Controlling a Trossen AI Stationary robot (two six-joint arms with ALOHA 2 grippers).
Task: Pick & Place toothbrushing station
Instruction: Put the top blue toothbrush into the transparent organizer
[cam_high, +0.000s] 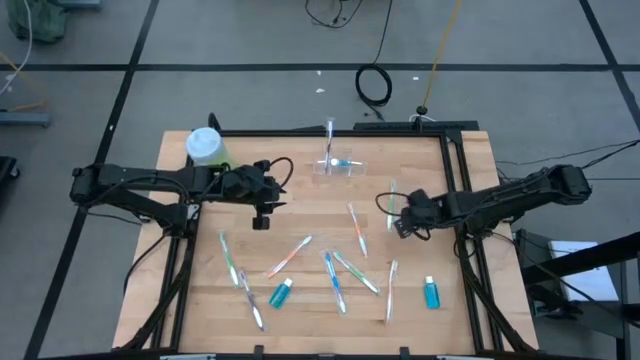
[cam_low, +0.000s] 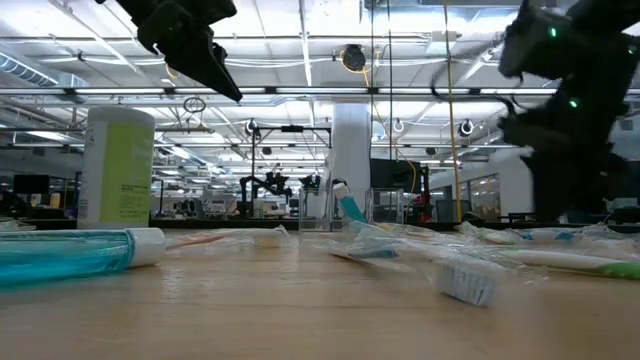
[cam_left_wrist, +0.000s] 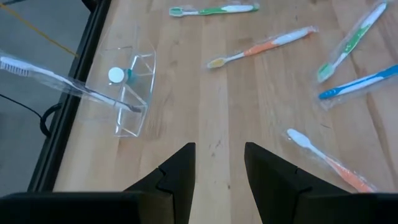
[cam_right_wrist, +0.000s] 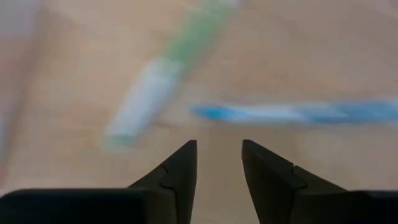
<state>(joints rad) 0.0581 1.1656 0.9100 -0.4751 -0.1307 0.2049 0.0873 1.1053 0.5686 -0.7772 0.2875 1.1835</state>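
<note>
A small clear plastic cup (cam_high: 338, 166) lies toward the table's far edge, with a white toothbrush (cam_left_wrist: 56, 81) and a white-capped teal tube (cam_left_wrist: 119, 75) in it. Several thin toothbrushes lie flat on the wood, such as an orange one (cam_high: 357, 228) and a blue one (cam_high: 333, 280). Two more teal tubes (cam_high: 281, 292) (cam_high: 432, 294) lie near the front. My left gripper (cam_high: 262, 218) (cam_left_wrist: 217, 168) is open and empty, above the table left of the cup. My right gripper (cam_high: 399, 224) (cam_right_wrist: 217, 163) is open and empty, low over a green toothbrush (cam_right_wrist: 163, 73) and a blue one (cam_right_wrist: 298, 112).
A tall green bottle with a white cap (cam_high: 206, 148) stands at the table's far left corner. A black frame rail (cam_high: 456, 170) runs along the far and right edges. Toothbrushes lie between the two grippers.
</note>
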